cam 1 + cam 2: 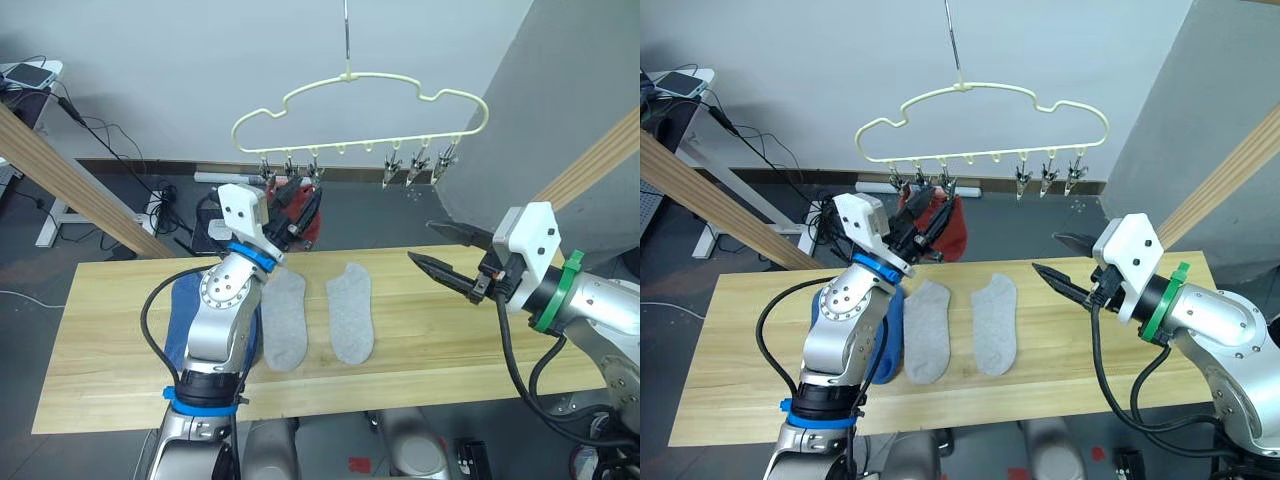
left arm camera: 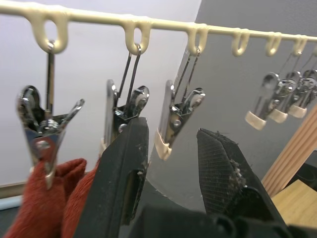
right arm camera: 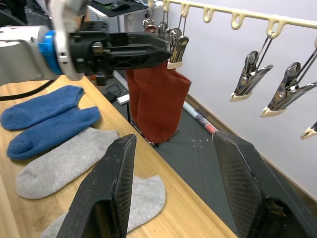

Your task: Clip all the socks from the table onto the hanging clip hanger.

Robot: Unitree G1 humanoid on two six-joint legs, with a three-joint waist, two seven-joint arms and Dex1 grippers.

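We've got the long wooden desk (image 1: 420, 350) running across the lower half of the frame, and four socks lie on it: two grey socks (image 1: 318, 315) side by side at centre, two blue socks (image 3: 47, 119) at lower left beside them, partly behind our left arm. Above, at upper centre, hangs the pale yellow clip hanger (image 1: 350, 115), and the two red socks (image 3: 157, 106) already dangle from its leftmost clips.

Our left hand (image 1: 925, 228) is up at centre left, right by those red socks, its fingers apart around nothing, with the third clip (image 2: 178, 116) just ahead of them. We read this as the red pair not yet done and the hand about to close at that clip. Our right hand (image 1: 440, 250) hovers at centre right above the desk, fingers partly open and empty.

Next, we'd say, comes the left hand's closing at the third clip, and only later a reach down to a grey sock: pinch its cuff, lift it, and bring that edge up to the next free clip.
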